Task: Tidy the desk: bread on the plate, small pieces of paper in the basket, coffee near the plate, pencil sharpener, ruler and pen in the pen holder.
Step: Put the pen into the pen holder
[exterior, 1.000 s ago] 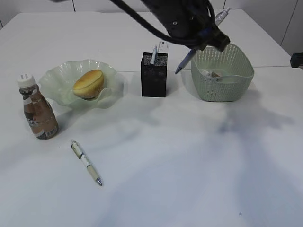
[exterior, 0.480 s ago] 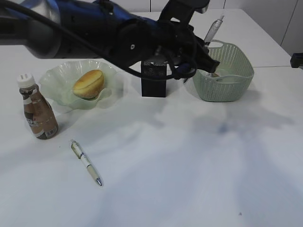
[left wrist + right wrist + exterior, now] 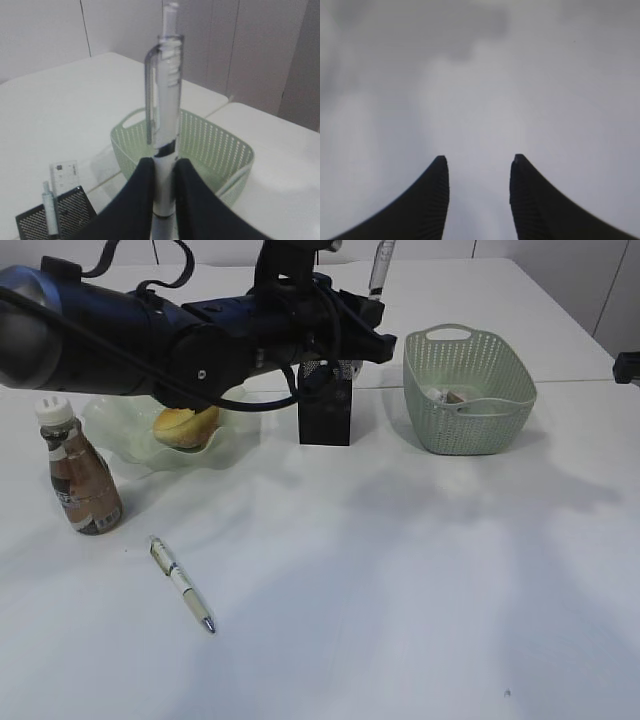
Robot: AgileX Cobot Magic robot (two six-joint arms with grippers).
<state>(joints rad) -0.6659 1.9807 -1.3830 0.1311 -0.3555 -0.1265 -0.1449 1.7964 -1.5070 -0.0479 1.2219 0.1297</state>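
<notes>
My left gripper (image 3: 372, 306) (image 3: 164, 166) is shut on a clear pen (image 3: 380, 264) (image 3: 165, 95) that stands upright, above and just right of the black mesh pen holder (image 3: 325, 412) (image 3: 67, 212). The holder has the clear ruler (image 3: 65, 175) and another pen (image 3: 49, 207) in it. A further pen (image 3: 182, 583) lies on the desk (image 3: 400, 570) at the front left. The bread (image 3: 180, 425) sits in the green plate (image 3: 120, 435), with the coffee (image 3: 82, 478) to its left. The basket (image 3: 468, 390) (image 3: 215, 145) holds paper scraps (image 3: 448, 395). My right gripper (image 3: 477, 161) is open over bare desk. The pencil sharpener is hidden.
My left arm (image 3: 150, 335) stretches across the back of the desk from the left, hiding part of the plate and the top of the pen holder. A dark object (image 3: 628, 366) sits at the right edge.
My left arm has swung left from beside the basket to above the pen holder, and the pen in its grip has turned upright. Everything on the desk stays where it was.
</notes>
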